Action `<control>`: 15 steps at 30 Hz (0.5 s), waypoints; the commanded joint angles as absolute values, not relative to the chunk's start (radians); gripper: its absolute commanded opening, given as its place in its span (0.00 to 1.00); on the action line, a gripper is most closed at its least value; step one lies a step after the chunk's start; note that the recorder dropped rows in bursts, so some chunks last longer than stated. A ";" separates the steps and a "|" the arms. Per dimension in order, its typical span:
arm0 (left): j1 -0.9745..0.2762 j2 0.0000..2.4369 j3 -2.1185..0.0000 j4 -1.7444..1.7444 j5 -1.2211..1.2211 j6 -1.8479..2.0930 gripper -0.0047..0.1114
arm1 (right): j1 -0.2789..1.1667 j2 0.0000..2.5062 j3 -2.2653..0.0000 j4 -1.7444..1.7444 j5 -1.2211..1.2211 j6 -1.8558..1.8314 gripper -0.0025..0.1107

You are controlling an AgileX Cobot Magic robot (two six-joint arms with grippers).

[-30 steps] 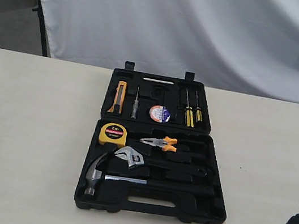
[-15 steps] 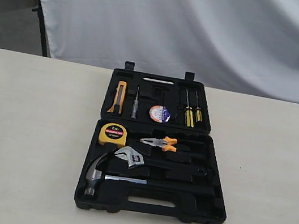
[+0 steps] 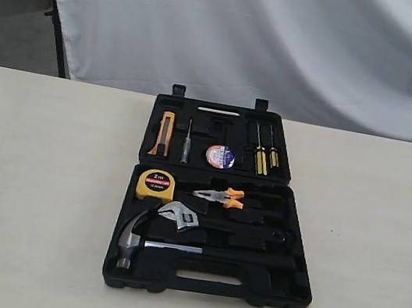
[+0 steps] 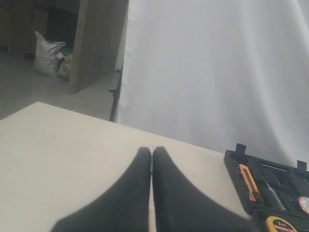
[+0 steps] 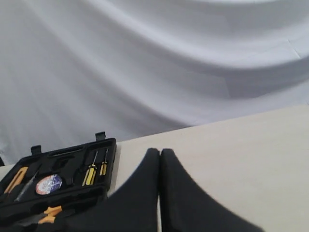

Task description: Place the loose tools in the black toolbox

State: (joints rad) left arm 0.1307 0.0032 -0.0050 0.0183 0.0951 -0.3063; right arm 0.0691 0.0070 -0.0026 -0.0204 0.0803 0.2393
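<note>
Cream table [image 3: 33,196] stands before a white curtain [image 3: 248,42]. On it the black toolbox [image 3: 290,287] lies open: hammer [image 3: 132,240] and wrench [image 3: 180,214] in the near half, seemingly seated; tape roll [image 3: 220,156] in the far half. Both left gripper [image 4: 151,154] and right gripper [image 5: 160,154] are closed, empty.

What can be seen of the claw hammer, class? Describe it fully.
The claw hammer lies flat in the near half of the open black toolbox, seated just behind its slot-shaped handle cutout. Its shiny steel head sits at the left, claw curving toward the far side; a bare steel neck runs right into a black handle that blends with the case. The adjustable wrench lies close behind it.
</note>
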 commanded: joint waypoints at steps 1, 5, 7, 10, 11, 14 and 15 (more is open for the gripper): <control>0.156 0.000 -0.008 0.023 0.088 -0.311 0.05 | 0.067 0.000 0.000 -0.031 0.133 0.182 0.02; 0.156 0.000 -0.008 0.023 0.088 -0.311 0.05 | 0.095 0.000 0.000 -0.031 0.140 0.172 0.02; 0.156 0.000 -0.008 0.023 0.088 -0.311 0.05 | 0.102 0.000 0.000 -0.031 0.140 0.172 0.02; 0.156 0.000 -0.008 0.023 0.088 -0.311 0.05 | 0.102 0.000 0.000 -0.031 0.140 0.172 0.02; 0.156 0.000 -0.008 0.023 0.088 -0.311 0.05 | 0.102 0.000 0.000 -0.031 0.140 0.172 0.02; 0.156 0.000 -0.008 0.023 0.088 -0.311 0.05 | 0.102 0.000 0.000 -0.031 0.140 0.172 0.02; 0.156 0.000 -0.008 0.023 0.088 -0.311 0.05 | 0.102 0.000 0.000 -0.031 0.140 0.172 0.02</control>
State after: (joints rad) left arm 0.1307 0.0032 -0.0050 0.0183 0.0951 -0.3063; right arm 0.1001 0.0070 -0.0026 -0.0204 0.1364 0.1831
